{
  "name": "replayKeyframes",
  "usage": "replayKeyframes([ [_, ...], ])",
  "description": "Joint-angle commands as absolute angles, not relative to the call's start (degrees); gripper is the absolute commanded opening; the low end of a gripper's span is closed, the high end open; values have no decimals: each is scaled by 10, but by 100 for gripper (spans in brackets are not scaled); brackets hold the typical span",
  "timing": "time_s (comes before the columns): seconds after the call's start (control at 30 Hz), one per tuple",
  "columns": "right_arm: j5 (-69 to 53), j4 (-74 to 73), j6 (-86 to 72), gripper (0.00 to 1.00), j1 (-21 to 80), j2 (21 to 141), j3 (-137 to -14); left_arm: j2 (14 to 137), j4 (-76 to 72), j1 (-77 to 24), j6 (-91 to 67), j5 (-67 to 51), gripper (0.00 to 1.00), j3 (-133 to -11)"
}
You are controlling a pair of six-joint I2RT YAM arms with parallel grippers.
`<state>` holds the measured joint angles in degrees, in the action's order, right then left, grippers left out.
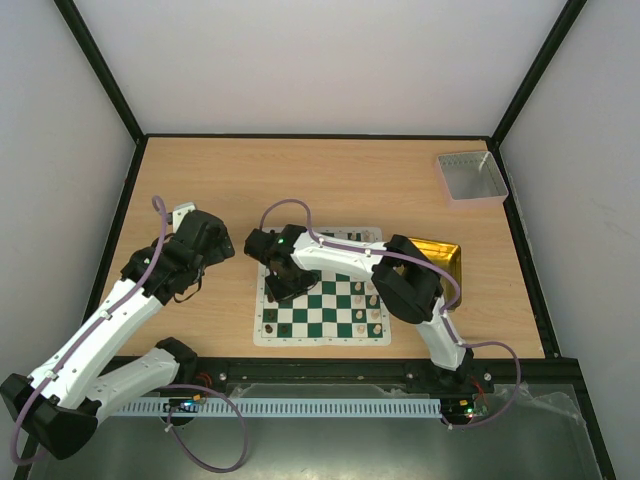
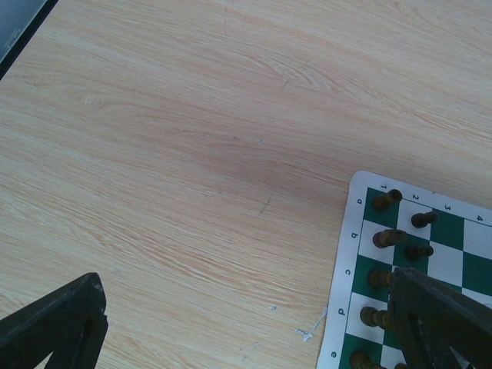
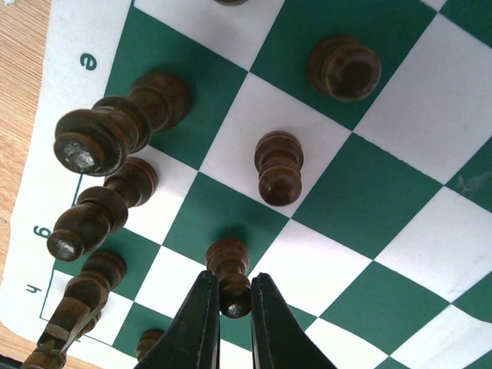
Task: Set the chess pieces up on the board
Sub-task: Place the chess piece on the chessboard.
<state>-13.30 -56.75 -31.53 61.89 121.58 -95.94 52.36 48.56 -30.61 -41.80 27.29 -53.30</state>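
Right wrist view has the right gripper (image 3: 235, 304) pinched on the head of a dark pawn (image 3: 227, 261) on a green square of the board (image 3: 369, 207), just in front of the taller dark pieces (image 3: 115, 131) along the lettered edge, seemingly to seat it in the pawn row. The left gripper (image 2: 246, 327) hangs spread wide and empty over the table (image 2: 192, 154) beside the board's corner, likely out of the way. Overhead the right arm (image 1: 350, 258) hides much of the board, and I can't tell if the pawn's base is down
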Motion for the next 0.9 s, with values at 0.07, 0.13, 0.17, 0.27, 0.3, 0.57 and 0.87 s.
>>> replayKeyframes([
  [0.07, -135, -584, -316, 9, 621, 1227, -975, 522, 492, -309, -420, 282, 99, -537],
  [0.13, -136, -583, -315, 17, 621, 1227, -977, 521, 491, -309, -420, 282, 99, -537],
  [0.17, -137, -583, -315, 21, 622, 1227, -978, 522, 491, -309, -420, 282, 99, -536],
  [0.27, -137, -582, -312, 31, 622, 1228, -982, 523, 489, -309, -419, 280, 99, -535],
  [0.3, -138, -583, -312, 32, 622, 1228, -982, 524, 488, -309, -419, 280, 99, -534],
  [0.57, -142, -579, -309, 26, 622, 1229, -984, 525, 488, -309, -418, 280, 99, -534],
  [0.87, -150, -579, -311, 26, 621, 1231, -967, 525, 487, -309, -419, 280, 99, -534],
])
